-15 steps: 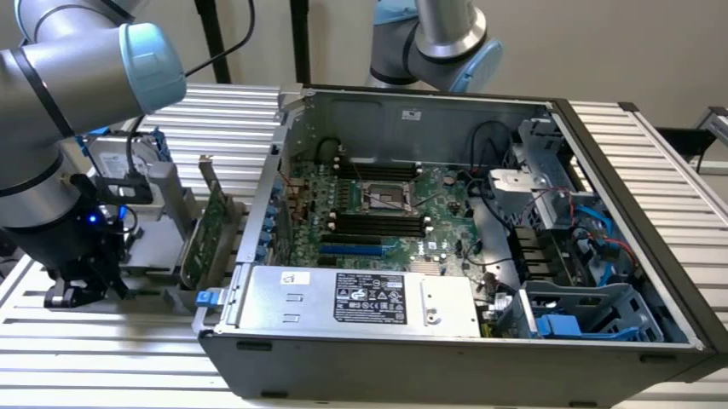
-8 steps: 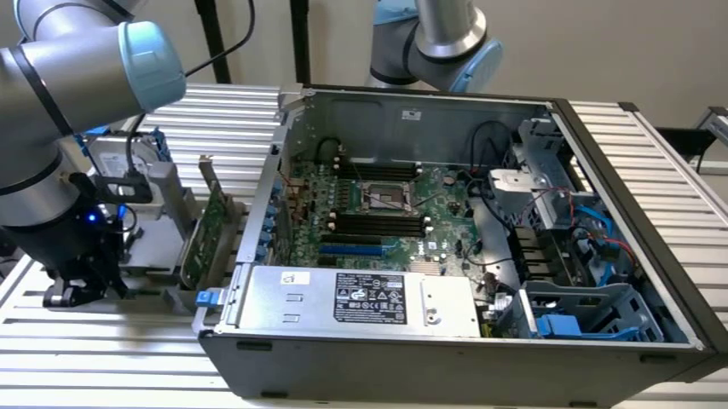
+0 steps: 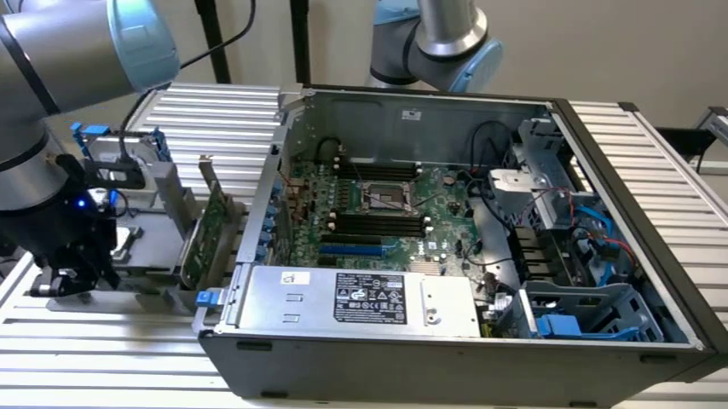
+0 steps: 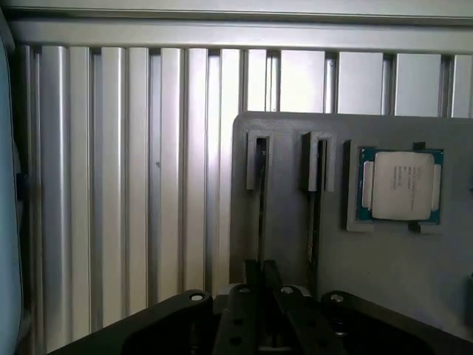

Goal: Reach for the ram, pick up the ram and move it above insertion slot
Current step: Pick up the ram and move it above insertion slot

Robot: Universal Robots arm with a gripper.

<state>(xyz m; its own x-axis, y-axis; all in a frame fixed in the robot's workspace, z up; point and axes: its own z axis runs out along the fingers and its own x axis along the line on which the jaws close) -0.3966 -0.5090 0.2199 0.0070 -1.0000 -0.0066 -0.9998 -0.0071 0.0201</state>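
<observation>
The ram [image 4: 261,214] stands on edge in a narrow guide of the grey fixture [image 4: 384,274], and the wrist view sees it edge-on as a thin dark line. The gripper [image 4: 260,322] sits right over that line, near it. Spread or clamped? It is shut. A second guide [image 4: 315,185] lies just beside the first, with a processor chip [image 4: 400,185] further along. If the tool drifts sideways it could snag that neighbour, and a crooked pull could jam the stick in its guide. In the exterior view the tall expansion card [image 3: 210,234] stands between the fixture and the computer case [image 3: 637,170], so a low carry could clip it or the case wall. The arm drops in from that view's upper left, and its gripper [image 3: 68,285] points straight down over the fixture.
</observation>
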